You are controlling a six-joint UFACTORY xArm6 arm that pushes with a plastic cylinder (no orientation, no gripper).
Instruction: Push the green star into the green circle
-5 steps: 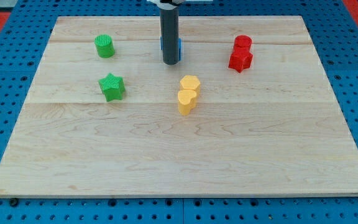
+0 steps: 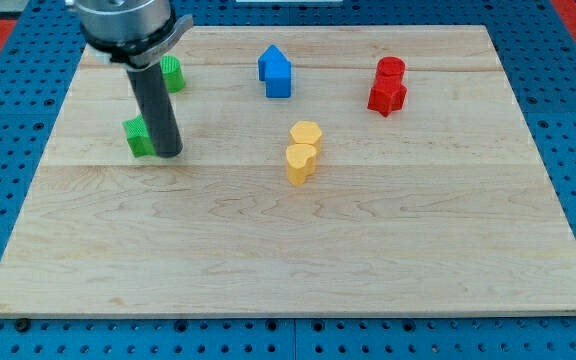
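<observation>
Dark grey is the rod that ends this arm, and no claw shows on it, so I cannot say anything of spread or pressed together; the rod only pushes. My tip [image 2: 169, 153] stands on the wooden surface [image 2: 368, 250] at the right side of the green star [image 2: 139, 138], touching it or just beside it; the rod hides the star's right part, so I cannot tell which. The green circle [image 2: 173, 75] lies toward the view's top from the star and a little to the right, near but apart, and the rod covers part of it too. I judge the star to be a light, stiff plastic piece that slides easily on smooth wood, but its points can make it turn when the push is not through its middle. There is nothing to take hold of; the good place of contact seems to be its lower side, a little to the left, opposite to the circle. From where it stands now, my tip would send the star toward the view's left edge, which is not far, so this is a risk. Below the star the surface is open and gives room to go around. The two blue blocks [image 2: 275, 72], the two yellow blocks [image 2: 304, 151] and the two red blocks [image 2: 388, 86] are well apart at the right.
</observation>
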